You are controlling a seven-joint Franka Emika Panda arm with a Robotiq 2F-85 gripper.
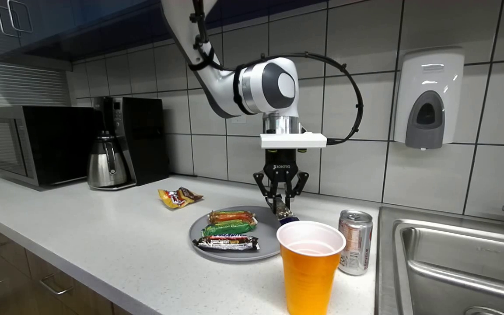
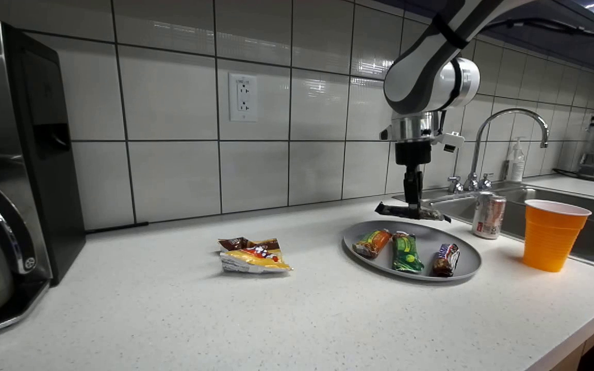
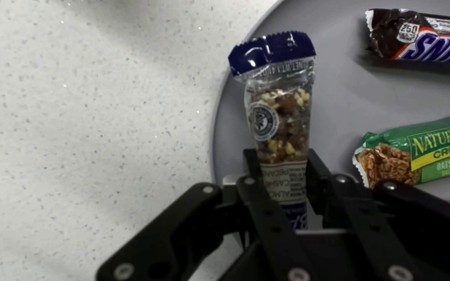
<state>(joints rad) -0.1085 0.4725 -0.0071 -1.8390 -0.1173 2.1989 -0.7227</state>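
The gripper (image 3: 283, 166) was black; the nut bar (image 3: 279, 121) was clear-wrapped with a navy end. Plate (image 3: 334, 93) was plain grey; counter (image 3: 111, 128) was white, speckled dark; cup (image 1: 311, 275) was orange outside, pale inside.

The surface (image 1: 120, 236) is pale and finely flecked with darker specks, and a steel sink (image 1: 387, 258) is set into it. A round grey plate (image 2: 433, 237) lies flat on it. An orange cup (image 1: 311, 275) with a pale inside stands upright near the plate, and a silver can (image 1: 355, 243) stands upright near the sink's edge. Crumpled yellow-and-brown packaging (image 2: 254, 256) lies apart; the plate is between it and the cup. Farther along stand a black coffee maker (image 1: 145, 135) and a microwave (image 1: 55, 146).
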